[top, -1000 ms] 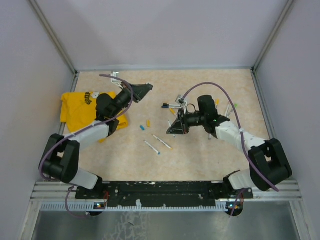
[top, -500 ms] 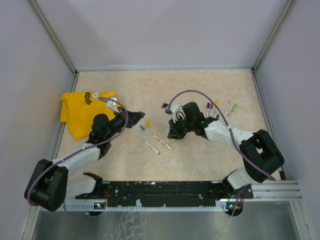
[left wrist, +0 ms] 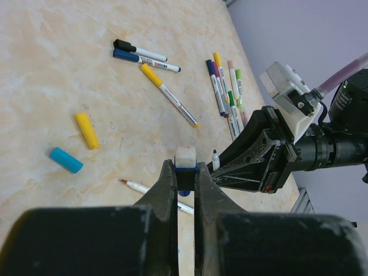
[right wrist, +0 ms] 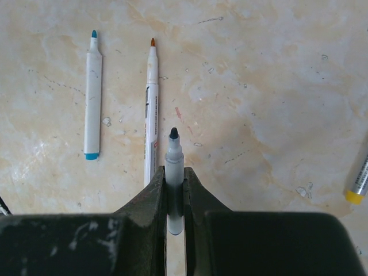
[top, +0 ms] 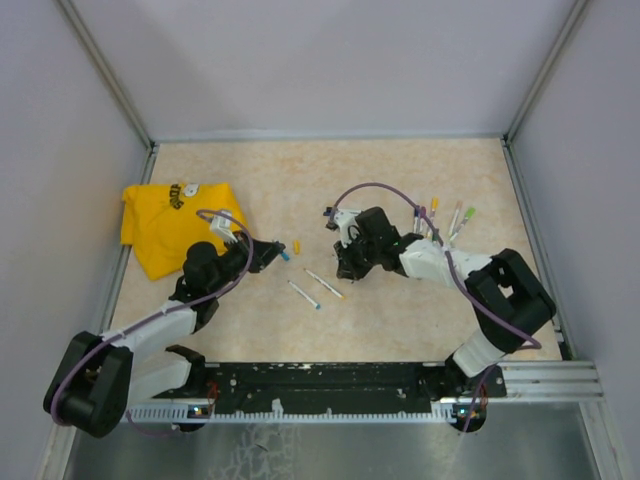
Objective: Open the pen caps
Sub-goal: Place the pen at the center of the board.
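Note:
My left gripper (left wrist: 185, 172) is shut on a dark blue pen cap (left wrist: 186, 164) with a pale end, held well above the table. My right gripper (right wrist: 174, 172) is shut on an uncapped whitish pen barrel (right wrist: 175, 158) whose dark tip points forward. In the top view the left gripper (top: 270, 254) and right gripper (top: 347, 265) face each other, apart. Two loose caps, a yellow one (left wrist: 87, 130) and a light blue one (left wrist: 65, 160), lie on the table near my left fingers. Two uncapped pens, blue-tipped (right wrist: 92, 95) and orange-tipped (right wrist: 151, 103), lie ahead of my right gripper.
Three capped pens, black (left wrist: 138, 50), blue (left wrist: 144, 59) and yellow (left wrist: 169, 95), lie farther out. A cluster of several capped pens (top: 440, 220) sits beyond the right arm. A yellow cloth (top: 160, 225) lies at the left. Walls enclose the table on three sides.
Both arms have come down toward the table. My left gripper swung toward the near side, beside the loose caps. The right arm folded lower; its gripper stayed about where it was.

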